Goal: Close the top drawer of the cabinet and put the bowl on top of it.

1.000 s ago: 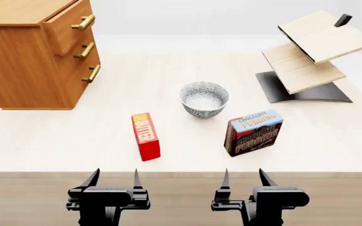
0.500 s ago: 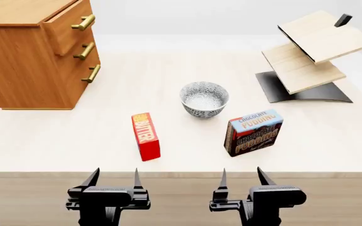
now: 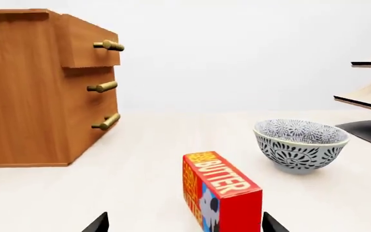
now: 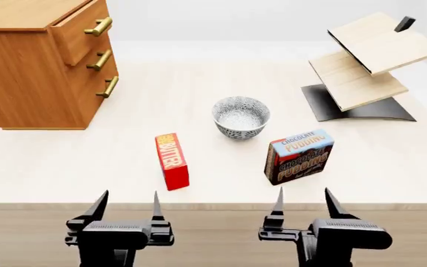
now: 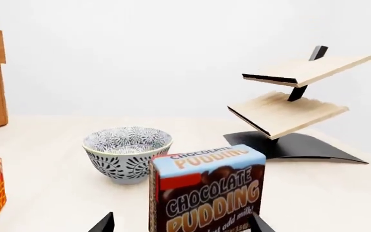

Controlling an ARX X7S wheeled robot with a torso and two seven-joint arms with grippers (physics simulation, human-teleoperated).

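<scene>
Standing at the far left of the pale bench, the boxy wood-grain cabinet is seen with its top drawer protruding, its brass bar handle lying ahead and left of the left end effector, the nearer arm. The round patterned ceramic bowl sits mid-bench. Both the left and right end effector are released, empty.

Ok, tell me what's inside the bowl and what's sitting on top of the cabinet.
The bowl shows only its speckled grey-white inside, nothing in it. The visible part of the cabinet top is bare wood; the rest lies outside the head view.
</scene>
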